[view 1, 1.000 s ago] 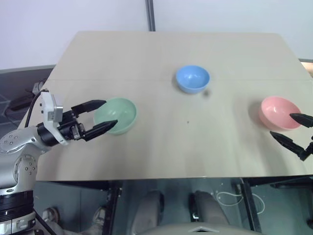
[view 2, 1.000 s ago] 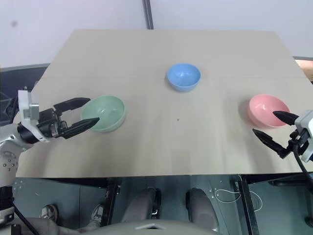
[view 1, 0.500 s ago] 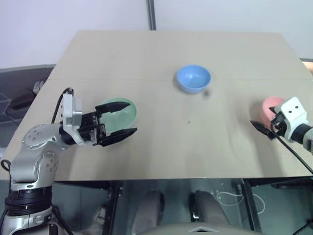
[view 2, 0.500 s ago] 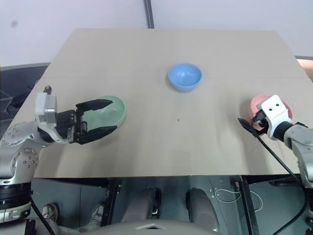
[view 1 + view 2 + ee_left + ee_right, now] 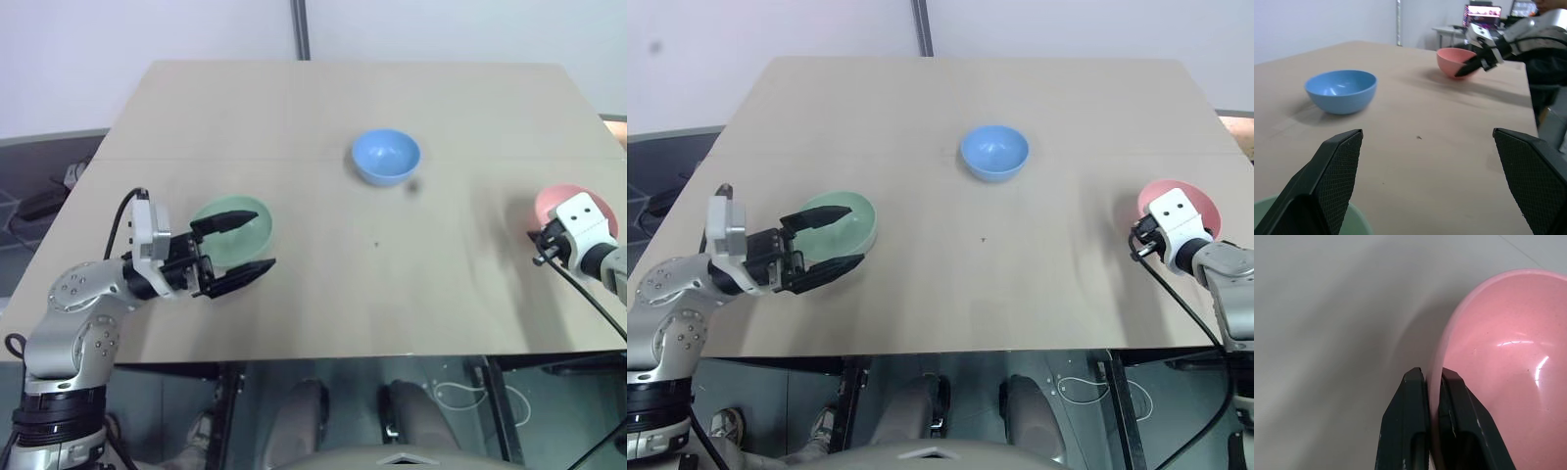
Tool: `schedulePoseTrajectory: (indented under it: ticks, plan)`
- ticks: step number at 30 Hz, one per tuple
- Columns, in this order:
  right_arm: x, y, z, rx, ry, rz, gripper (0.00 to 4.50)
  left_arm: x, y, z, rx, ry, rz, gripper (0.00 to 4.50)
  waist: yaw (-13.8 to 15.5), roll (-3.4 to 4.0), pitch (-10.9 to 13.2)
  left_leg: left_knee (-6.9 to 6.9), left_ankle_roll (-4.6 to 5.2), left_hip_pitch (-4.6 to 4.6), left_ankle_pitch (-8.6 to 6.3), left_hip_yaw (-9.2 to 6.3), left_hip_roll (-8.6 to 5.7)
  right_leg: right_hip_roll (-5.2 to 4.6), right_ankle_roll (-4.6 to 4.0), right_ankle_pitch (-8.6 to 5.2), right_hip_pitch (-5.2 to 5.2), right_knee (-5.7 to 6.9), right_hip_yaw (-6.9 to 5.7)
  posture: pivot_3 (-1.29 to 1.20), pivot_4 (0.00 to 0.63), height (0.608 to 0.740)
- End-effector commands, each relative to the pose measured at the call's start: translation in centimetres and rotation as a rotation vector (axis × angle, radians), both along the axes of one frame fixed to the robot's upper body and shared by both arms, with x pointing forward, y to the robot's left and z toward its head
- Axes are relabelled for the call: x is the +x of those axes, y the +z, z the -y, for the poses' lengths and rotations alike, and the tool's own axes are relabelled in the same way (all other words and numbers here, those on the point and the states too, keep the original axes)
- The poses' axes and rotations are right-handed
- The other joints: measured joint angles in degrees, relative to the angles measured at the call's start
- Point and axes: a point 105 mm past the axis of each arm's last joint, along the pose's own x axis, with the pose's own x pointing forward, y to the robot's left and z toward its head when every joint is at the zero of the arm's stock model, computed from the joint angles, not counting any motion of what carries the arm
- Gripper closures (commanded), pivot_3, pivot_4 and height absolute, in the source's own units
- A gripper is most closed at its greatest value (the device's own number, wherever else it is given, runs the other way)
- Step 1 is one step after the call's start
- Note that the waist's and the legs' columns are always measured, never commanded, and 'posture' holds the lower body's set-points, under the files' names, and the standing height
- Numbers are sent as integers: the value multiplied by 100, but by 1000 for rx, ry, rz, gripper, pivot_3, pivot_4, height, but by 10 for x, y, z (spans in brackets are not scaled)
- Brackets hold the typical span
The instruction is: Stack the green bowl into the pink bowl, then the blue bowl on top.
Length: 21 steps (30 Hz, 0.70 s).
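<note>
Right gripper (image 5: 1432, 382) clenched on the salmon-pink plastic bowl's (image 5: 1498, 357) rim; left gripper (image 5: 238, 244) spread wide above the mint-green plastic bowl (image 5: 240, 233), ungrasped. Next: carry the pink bowl toward the table's middle.

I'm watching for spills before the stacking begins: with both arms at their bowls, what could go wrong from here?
1. The right gripper pinches only the thin rim of the pink bowl, so it could tip or slip if moved.
2. The left gripper is open with one finger over the green bowl; closing off-centre could push it aside.
3. The pink bowl sits close to the table's right edge.
</note>
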Motion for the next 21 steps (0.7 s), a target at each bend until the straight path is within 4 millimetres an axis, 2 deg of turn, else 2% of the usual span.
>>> schedulePoseTrajectory:
  ticks: [1, 5, 7, 9, 12, 17, 18, 21]
  plan:
    - [-12, 39, -57, 45, 292, 118, 4445, 12, 8, -6, 25, 115, 62, 0, 1, 1, 1, 0, 0, -1, 0, -1, 0, 0, 0, 0, 0, -1, -1, 0, 150, 740]
    - [-38, 44, -132, 160, 549, 150, 4445, 23, -2, -14, 80, 258, 19, 0, -14, -1, -1, -2, 0, 0, 0, -9, 8, 10, 0, 0, 0, 0, -3, 0, 150, 740]
    - [-49, 36, -157, 162, 625, 124, 4445, 25, -3, -15, 94, 291, 14, 0, 0, -1, 0, -1, 0, -2, 0, -13, 8, 9, 0, 0, 1, -1, -8, 0, 150, 740]
    - [-52, 27, -173, 155, 670, 97, 4445, 25, -1, -13, 93, 284, 24, 0, 26, -5, -2, 2, 0, -5, 0, -14, 2, 0, 0, 1, 2, -1, -12, 0, 150, 740]
    - [-42, 13, -182, 135, 666, 79, 4445, 25, 1, -12, 87, 289, 25, 0, 23, -9, -3, 7, 0, -7, 0, -15, -7, -13, 1, 1, 2, -3, -17, 0, 150, 740]
    - [-20, -2, -178, 74, 642, 36, 4445, 21, 3, -9, 98, 288, 31, 0, 11, -8, -3, 8, -2, -4, 1, -16, -11, -17, 1, 1, 2, 0, -18, 0, 150, 740]
    - [-18, 0, -179, 75, 647, 37, 3594, 20, 2, -8, 100, 286, 29, 0, 9, -8, -3, 6, -2, -4, 1, -15, -11, -16, 1, 1, 1, 1, -18, 0, 150, 740]
    - [-16, 7, -180, 64, 658, 61, 2291, 18, 2, -8, 125, 295, 40, 0, 11, -8, -3, 1, -2, -4, 1, -20, -10, -14, 0, 1, 0, -1, -22, 0, 150, 740]
